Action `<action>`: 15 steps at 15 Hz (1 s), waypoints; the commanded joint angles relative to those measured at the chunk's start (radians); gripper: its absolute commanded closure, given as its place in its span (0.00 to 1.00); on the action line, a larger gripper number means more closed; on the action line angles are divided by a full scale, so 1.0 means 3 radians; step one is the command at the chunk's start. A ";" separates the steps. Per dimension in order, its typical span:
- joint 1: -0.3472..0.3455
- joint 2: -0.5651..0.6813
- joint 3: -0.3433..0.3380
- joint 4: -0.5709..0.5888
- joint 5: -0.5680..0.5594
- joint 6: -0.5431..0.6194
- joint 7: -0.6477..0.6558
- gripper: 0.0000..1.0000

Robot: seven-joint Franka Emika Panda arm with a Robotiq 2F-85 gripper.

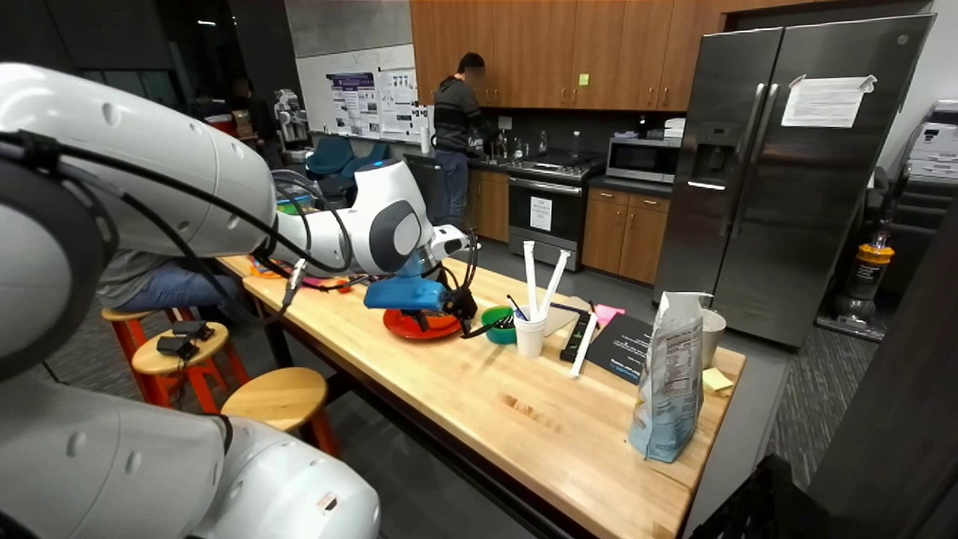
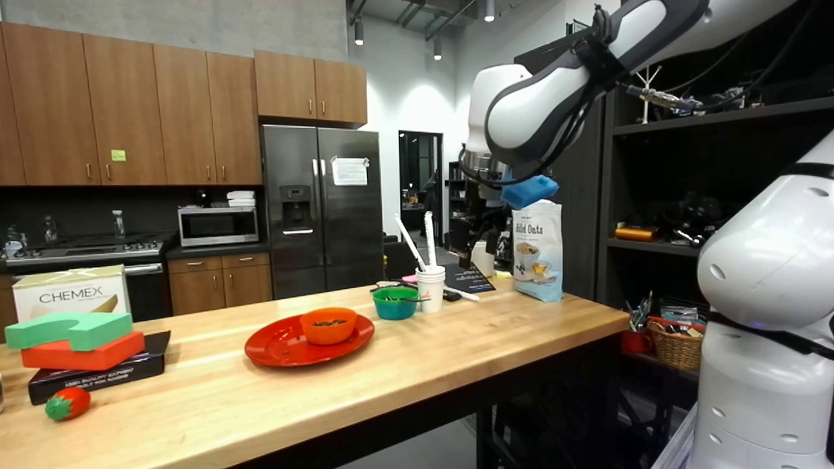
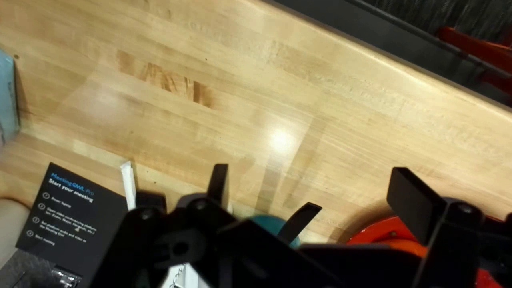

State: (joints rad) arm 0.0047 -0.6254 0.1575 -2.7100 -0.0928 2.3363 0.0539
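Note:
My gripper (image 3: 311, 176) stands open above the wooden table, its fingers (image 3: 416, 202) wide apart and holding nothing. Below it in the wrist view, a teal-green bowl (image 3: 269, 223) is partly hidden by the gripper. A dark handle (image 3: 299, 221) rises from that bowl and shows between the fingers. In an exterior view the green bowl (image 2: 394, 303) holds small dark and light bits. Beside it are stacked white cups (image 2: 430, 293) with wrapped straws. An orange bowl (image 2: 328, 329) of brown bits sits on a red plate (image 2: 273, 345).
An oats bag (image 1: 666, 389) stands upright near the table's end. A black card (image 3: 72, 216) and a wrapped straw (image 3: 129, 185) lie behind the cups. A Chemex box (image 2: 71, 294), foam blocks (image 2: 85, 352) and a toy strawberry (image 2: 68, 402) occupy the opposite end. Stools (image 1: 277, 400) line the near side.

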 commanded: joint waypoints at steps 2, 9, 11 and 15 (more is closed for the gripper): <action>-0.0020 0.0224 0.0146 0.0019 -0.0237 0.0366 0.0282 0.00; -0.0104 0.0818 -0.0471 0.0931 -0.0193 -0.0284 -0.0591 0.00; -0.0096 0.1077 -0.0650 0.1376 -0.0126 -0.0571 -0.0906 0.00; 0.0018 0.1637 -0.0850 0.2209 0.0274 -0.1006 -0.1569 0.00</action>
State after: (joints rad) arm -0.0236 -0.2841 -0.0662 -2.2431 -0.0947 2.1303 -0.2941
